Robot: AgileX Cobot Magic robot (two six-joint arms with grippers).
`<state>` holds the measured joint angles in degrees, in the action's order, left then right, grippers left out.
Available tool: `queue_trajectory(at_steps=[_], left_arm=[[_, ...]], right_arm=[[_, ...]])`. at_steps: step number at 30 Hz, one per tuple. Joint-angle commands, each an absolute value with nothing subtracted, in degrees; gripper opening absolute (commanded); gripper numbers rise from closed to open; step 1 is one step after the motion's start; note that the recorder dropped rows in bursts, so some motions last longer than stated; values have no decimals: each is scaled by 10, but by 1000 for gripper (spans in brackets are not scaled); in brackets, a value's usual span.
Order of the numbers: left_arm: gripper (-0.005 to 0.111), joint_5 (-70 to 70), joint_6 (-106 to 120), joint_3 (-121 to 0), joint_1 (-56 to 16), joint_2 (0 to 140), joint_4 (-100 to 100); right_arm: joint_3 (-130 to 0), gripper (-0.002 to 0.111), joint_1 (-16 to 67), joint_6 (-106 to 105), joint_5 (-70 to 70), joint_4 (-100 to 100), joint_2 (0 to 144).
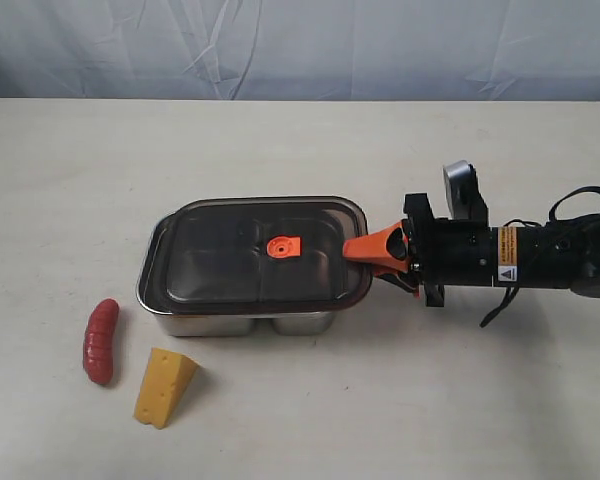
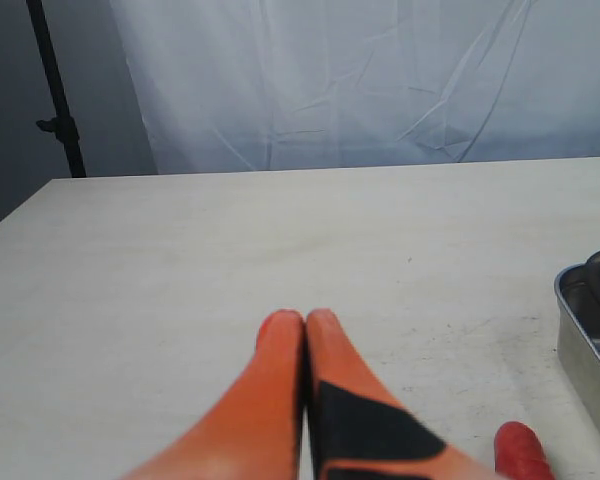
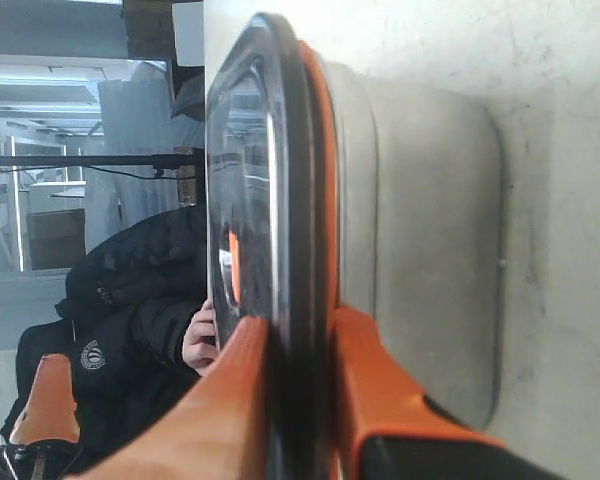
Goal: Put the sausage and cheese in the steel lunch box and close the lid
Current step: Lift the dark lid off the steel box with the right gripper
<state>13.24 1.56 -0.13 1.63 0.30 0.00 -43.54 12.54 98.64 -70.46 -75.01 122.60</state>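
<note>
The dark translucent lid with its orange valve tab lies on the steel lunch box in the middle of the table. My right gripper reaches in from the right, shut on the lid's right edge; one orange finger lies above the rim and the other under it. Below the lid's orange seal is the steel lunch box's wall. The dark red sausage and the yellow cheese lie on the table in front of the box's left end. My left gripper is shut and empty above the table, well to the left of the sausage and the box.
A pale cloth backdrop hangs behind the table's far edge. A black stand pole rises beyond the table's corner. A person in a dark jacket stands past the lid in the right wrist view.
</note>
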Motion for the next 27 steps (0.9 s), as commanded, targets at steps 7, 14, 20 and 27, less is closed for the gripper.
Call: queue_trajectory(at_steps=[7, 14, 20, 27], left_arm=[[0, 132, 16, 0, 16, 0, -5], [0, 132, 16, 0, 16, 0, -5], [0, 132, 16, 0, 16, 0, -5], [0, 132, 16, 0, 16, 0, -5]], right_arm=[[-437, -1, 120, 985, -700, -745, 1155], [-437, -1, 120, 985, -700, -701, 1085], [-440, -1, 120, 952, -700, -663, 1003], [-512, -1, 120, 958, -392, -866, 888]])
